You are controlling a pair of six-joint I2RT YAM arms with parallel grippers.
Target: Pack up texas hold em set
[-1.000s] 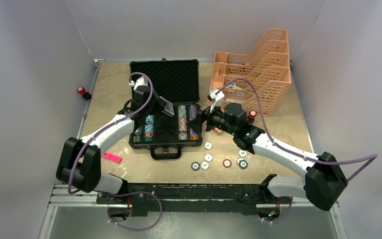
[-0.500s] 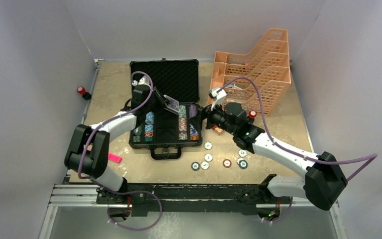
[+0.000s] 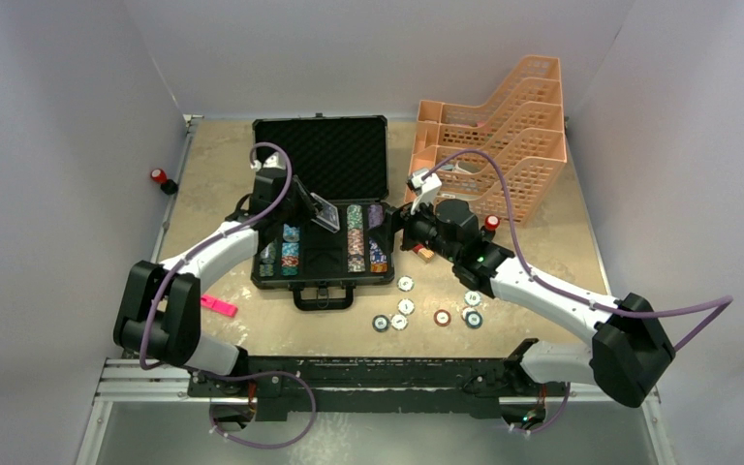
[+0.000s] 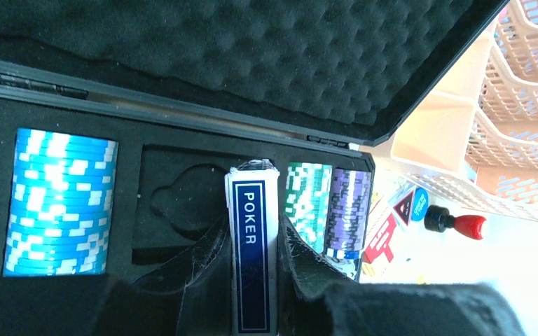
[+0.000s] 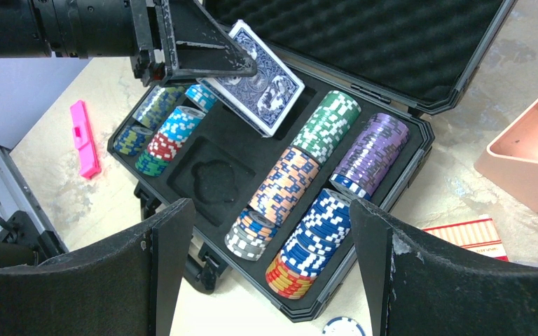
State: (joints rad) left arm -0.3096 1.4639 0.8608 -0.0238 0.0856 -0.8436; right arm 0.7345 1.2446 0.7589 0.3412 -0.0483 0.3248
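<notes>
Briefcase (image 3: 321,155) open beside peach rack (image 3: 528,116), left gripper (image 3: 312,206) holding card deck (image 5: 259,87) above

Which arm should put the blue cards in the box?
Left, I think. The left gripper holds the blue cards over the box, near its empty middle slot. The right gripper is open, holding nothing, off to the box's side.

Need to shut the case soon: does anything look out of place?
Yes. Several poker chips lie loose on the table in front of the open briefcase, and a red card deck lies beside its right wall.
</notes>
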